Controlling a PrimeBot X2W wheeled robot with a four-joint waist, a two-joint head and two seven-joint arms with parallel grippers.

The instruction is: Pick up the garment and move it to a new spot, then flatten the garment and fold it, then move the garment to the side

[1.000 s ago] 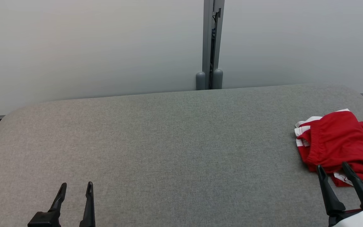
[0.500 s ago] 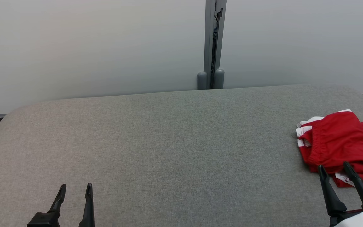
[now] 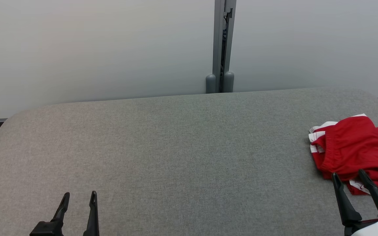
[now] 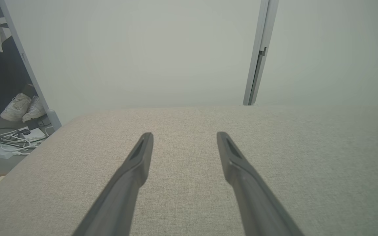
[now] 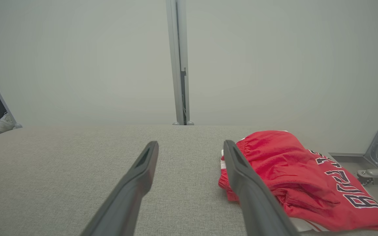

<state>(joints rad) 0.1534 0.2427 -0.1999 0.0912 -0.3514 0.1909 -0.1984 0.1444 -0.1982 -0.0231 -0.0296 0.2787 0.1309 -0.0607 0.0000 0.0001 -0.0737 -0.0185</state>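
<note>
The grey fabric-covered table (image 3: pixel 176 147) extends to both sides of the grey wall post (image 3: pixel 222 46), which stands behind its far edge.

The red basketball shorts (image 3: pixel 356 147) lie in a loose heap on the table, well to the right of the post and nearer the robot. In the head view their right portion is cut off by the picture edge. The elastic waistband faces the post. The lettered leg (image 5: pixel 346 193) trails away from it, so the long axis appears to run outward from the post toward the table's right end.

The right gripper (image 3: pixel 347 173) stands with its jaws spread wide and empty, just short of the heap's near edge. In the right wrist view its right finger (image 5: pixel 241 170) overlaps the waistband, but contact cannot be confirmed.

The left gripper (image 3: pixel 80 193), also spread wide and empty, hovers far left of the post, well apart from the shorts. The right arm is judged the nearer.

Against the earlier frame, the whole head view shifts slightly, which indicates camera movement. The shorts keep their shape, and both grippers sit marginally lower in the view.
</note>
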